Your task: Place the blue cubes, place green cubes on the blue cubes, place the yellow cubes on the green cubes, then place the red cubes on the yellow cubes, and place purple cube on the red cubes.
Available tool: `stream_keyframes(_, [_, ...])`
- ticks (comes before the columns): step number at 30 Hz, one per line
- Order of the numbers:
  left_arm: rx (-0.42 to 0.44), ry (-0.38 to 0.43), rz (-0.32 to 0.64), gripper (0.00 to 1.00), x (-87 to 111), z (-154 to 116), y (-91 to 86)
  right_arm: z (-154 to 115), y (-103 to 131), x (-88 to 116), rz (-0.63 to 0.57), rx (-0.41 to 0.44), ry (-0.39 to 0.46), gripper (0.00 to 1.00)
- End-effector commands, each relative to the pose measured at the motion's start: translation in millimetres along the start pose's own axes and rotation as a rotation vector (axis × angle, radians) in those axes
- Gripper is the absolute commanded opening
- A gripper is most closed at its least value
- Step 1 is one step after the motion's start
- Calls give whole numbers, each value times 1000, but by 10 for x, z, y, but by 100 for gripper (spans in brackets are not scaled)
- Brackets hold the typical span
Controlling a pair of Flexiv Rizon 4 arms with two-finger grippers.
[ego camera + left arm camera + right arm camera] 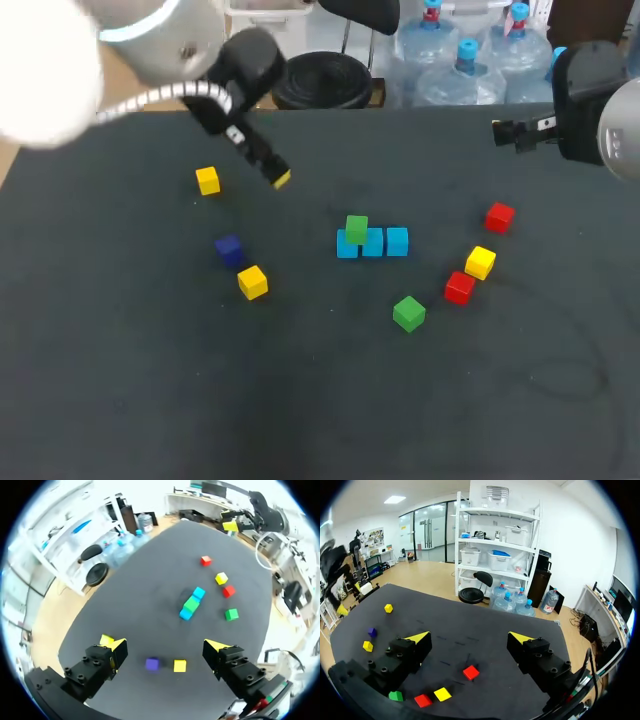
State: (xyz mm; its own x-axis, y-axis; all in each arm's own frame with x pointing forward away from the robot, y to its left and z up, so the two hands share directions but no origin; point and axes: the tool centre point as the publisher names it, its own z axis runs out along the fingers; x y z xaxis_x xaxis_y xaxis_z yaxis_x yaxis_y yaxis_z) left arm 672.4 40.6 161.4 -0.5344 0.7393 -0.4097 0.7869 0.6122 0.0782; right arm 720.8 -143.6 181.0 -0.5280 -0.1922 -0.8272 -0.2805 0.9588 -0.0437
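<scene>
A small green cube tops the light-blue cube row, starting layer two. Left pincer and right pincer hang spread, empty.

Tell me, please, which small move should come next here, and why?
Probably bring the open right tool down over the loose green cube. The three blue cubes stand in a row, but only one stacked green cube sits on them, so more green is needed.
</scene>
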Motion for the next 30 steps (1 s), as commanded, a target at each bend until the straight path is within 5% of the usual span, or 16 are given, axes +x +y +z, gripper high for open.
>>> stream_keyframes(1, [-354,-673,-85,100,242,54,-93,16,-5,21,1,-4,-10,100])
stream_keyframes(9, [-378,-725,-132,100,123,153,-75,16,-5,21,1,-4,-10,100])
stream_keyframes(19, [-345,-801,-162,100,-319,89,176,16,-5,21,1,-4,-10,100])
stream_keyframes(30, [-250,-819,-149,100,-544,172,107,16,-5,21,1,-4,-10,100])
